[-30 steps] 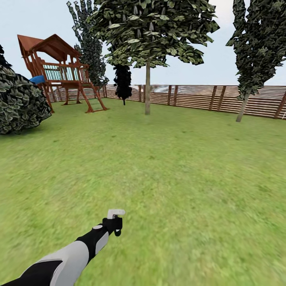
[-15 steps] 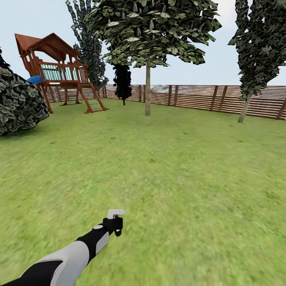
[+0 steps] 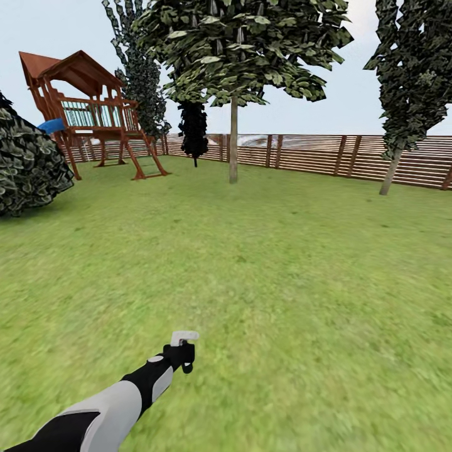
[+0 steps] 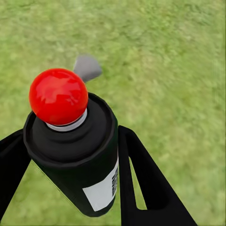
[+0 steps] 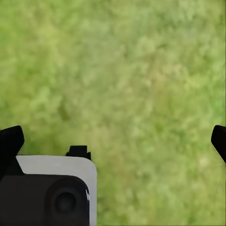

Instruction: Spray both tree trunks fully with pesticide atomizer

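My left gripper (image 3: 181,356) reaches out low over the lawn, shut on the pesticide atomizer (image 3: 183,341), whose pale trigger head sticks up above the fingers. In the left wrist view the black bottle (image 4: 77,157) with its red tip sits clamped between the two black fingers (image 4: 141,176). A tree with a straight grey-brown trunk (image 3: 233,147) and a broad green canopy (image 3: 242,47) stands far ahead by the fence. My right gripper (image 5: 115,141) hangs open over bare grass, nothing between its fingers.
A wooden playset (image 3: 94,116) stands at the back left beside a big dark bush (image 3: 28,163). A slatted fence (image 3: 326,157) closes the far side. Dark narrow trees (image 3: 408,81) rise at the right and behind the playset. Open lawn (image 3: 263,263) lies between me and the tree.
The whole view has crept forward and shifted slightly, so the camera has moved; playset and bush slid left. The left arm keeps the same pose, still holding the atomizer.
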